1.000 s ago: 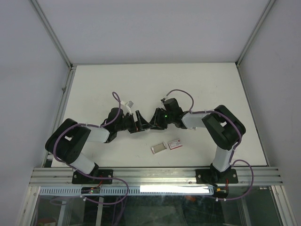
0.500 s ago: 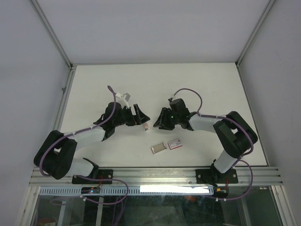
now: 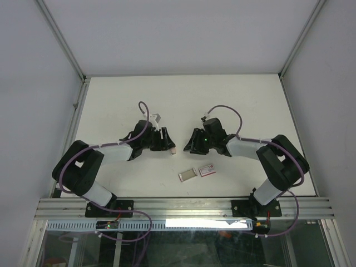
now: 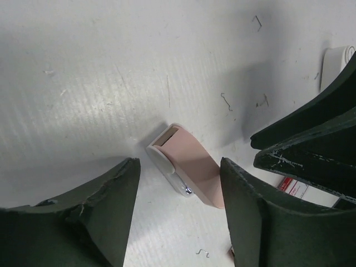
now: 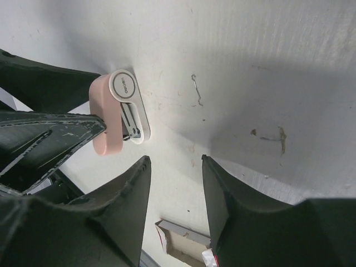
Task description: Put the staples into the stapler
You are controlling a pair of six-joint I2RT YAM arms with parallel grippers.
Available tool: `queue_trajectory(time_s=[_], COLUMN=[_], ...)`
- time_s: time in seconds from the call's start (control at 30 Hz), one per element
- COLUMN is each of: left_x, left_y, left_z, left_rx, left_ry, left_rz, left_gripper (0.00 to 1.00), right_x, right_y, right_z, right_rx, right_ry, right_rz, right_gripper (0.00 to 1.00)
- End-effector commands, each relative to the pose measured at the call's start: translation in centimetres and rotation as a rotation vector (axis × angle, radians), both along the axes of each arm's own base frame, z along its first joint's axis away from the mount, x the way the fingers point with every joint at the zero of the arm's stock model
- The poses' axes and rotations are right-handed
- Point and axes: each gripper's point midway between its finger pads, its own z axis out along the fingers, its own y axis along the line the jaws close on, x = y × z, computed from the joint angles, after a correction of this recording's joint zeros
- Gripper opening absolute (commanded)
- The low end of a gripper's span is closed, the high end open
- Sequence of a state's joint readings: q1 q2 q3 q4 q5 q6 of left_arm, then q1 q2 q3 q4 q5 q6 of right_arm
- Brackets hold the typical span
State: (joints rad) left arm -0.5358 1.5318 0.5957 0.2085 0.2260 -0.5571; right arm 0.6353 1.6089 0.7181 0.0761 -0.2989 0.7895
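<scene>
A second ago the two arms were pressed together over the middle of the worktop [image 3: 233, 100], fingers nearly meeting. They have since drawn apart and left the small pink stapler [image 4: 186, 173] lying on its side on the surface, held by neither arm. The left end effector [image 3: 166, 143] has swung back in over it and now straddles it, released, with one dark finger on each side. The wrist view shows a clear gap on the near side, while the far end of the stapler runs behind the other finger, so I cannot tell whether they touch there. The right end effector [image 3: 189, 142] has stayed back just beside the stapler, partly open and empty. The red-pink staple box [image 3: 207, 169] and its greyish tray [image 3: 187, 176] lie side by side nearer the arm bases, well clear of both arms. Whether the tray holds a strip is too small to make out. A few bent loose staples [image 4: 225, 101] are scattered around the stapler. I judge that the joint hold on the stapler has been given up and the left arm is lining up a fresh grasp. Nothing visible suggests that staples have been loaded, so the loading itself looks still undone.
</scene>
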Motion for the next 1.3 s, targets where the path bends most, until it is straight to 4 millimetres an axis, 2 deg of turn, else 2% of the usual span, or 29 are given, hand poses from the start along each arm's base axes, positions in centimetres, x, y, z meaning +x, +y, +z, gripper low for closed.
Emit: queue_trajectory(time_s=[0.0, 0.13, 0.2, 0.33, 0.4, 0.53, 0.6, 0.63, 0.77, 0.97, 1.13, 1.27], left_x=[-0.2, -1.2, -1.6, -1.8, -1.6, -0.9, -0.6, -0.2, 1.1, 1.9, 1.4, 0.7], left_y=[0.4, 1.4, 1.8, 1.4, 0.7, 0.1, 0.4, 0.7, 2.2, 2.8, 1.0, -0.5], left_z=[-1.7, -3.8, -4.4, -3.7, -2.4, 0.4, 1.2, 2.4, 3.8, 5.6, 6.3, 5.6], left_rx=[0.141, 0.239, 0.256, 0.211, 0.161, 0.081, 0.053, 0.031, -0.006, -0.105, -0.183, -0.227], left_ry=[-0.002, 0.035, 0.056, 0.068, 0.05, 0.003, -0.009, -0.033, -0.066, -0.099, -0.107, -0.052], left_rz=[-0.005, 0.022, 0.038, 0.055, 0.056, 0.083, 0.101, 0.118, 0.18, 0.194, 0.089, 0.012], left_gripper=[0.57, 0.46, 0.43, 0.43, 0.48, 0.7, 0.78, 0.81, 0.9, 0.92, 0.91, 0.87], right_x=[1.2, 1.1, 1.0, 0.9, 0.8, 0.7, 0.7, 0.8, 0.8, 0.7, 0.5, 0.7], right_y=[0.2, 0.8, 1.4, 2.5, 3.1, 4.4, 4.8, 5.0, 5.6, 6.6, 7.2, 6.4], right_z=[2.4, 3.3, 3.6, 4.1, 4.1, 4.3, 4.3, 4.3, 4.2, 4.7, 5.1, 6.6], right_rx=[0.02, -0.007, -0.032, -0.093, -0.12, -0.176, -0.221, -0.244, -0.284, -0.268, -0.23, -0.204], right_ry=[-0.117, -0.196, -0.242, -0.336, -0.375, -0.441, -0.46, -0.466, -0.468, -0.45, -0.404, -0.424], right_rz=[0.003, 0.048, 0.076, 0.115, 0.126, 0.128, 0.114, 0.099, 0.06, 0.008, -0.028, -0.079], right_gripper=[0.45, 0.45, 0.46, 0.5, 0.53, 0.58, 0.6, 0.61, 0.62, 0.64, 0.65, 0.66])
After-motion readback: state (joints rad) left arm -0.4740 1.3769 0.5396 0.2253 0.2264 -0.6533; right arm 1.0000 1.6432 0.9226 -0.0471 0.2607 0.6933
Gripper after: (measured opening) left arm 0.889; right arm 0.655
